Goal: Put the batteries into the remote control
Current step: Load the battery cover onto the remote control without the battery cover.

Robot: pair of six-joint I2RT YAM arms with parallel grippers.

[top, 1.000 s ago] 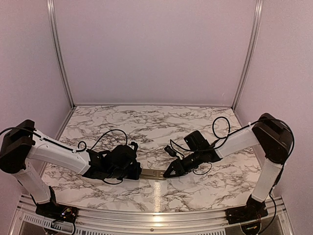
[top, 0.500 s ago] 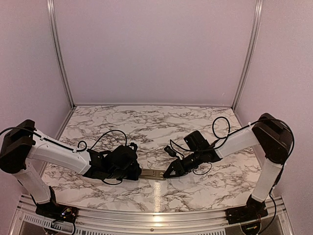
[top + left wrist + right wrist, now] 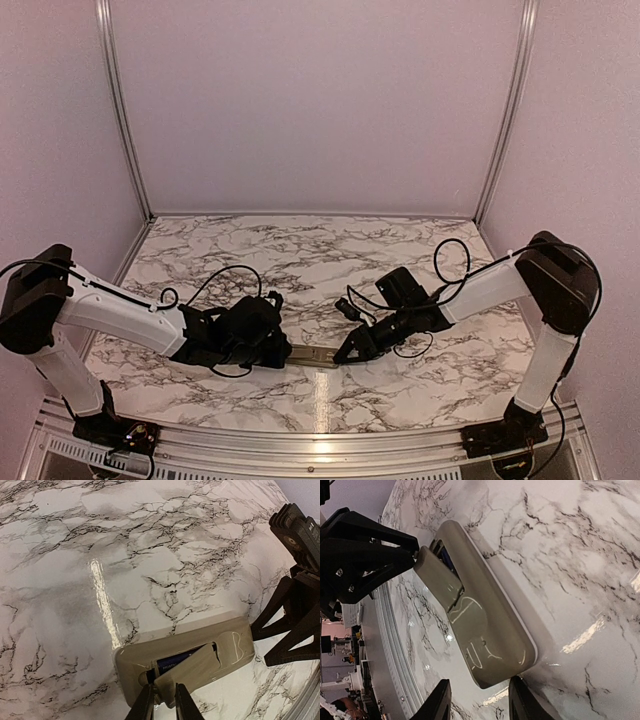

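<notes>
The remote control [image 3: 227,642] lies back-up on the marble table, between the two grippers in the top view [image 3: 316,353]. In its recess a dark blue battery [image 3: 176,659] shows, also seen in the right wrist view [image 3: 445,558]. My left gripper [image 3: 164,699] is shut on the end of the grey-tan cover plate [image 3: 192,670], which sits tilted over the recess, one end raised. My right gripper [image 3: 477,700] is open, its fingers on either side of the remote's [image 3: 487,630] other end. The cover plate [image 3: 436,577] meets the left gripper [image 3: 367,555] there.
The marble table [image 3: 300,260] is edged by a metal rail [image 3: 310,442] at the near side and purple walls around. The right gripper [image 3: 295,630] stands close beyond the remote's end in the left wrist view. Cables hang from both arms.
</notes>
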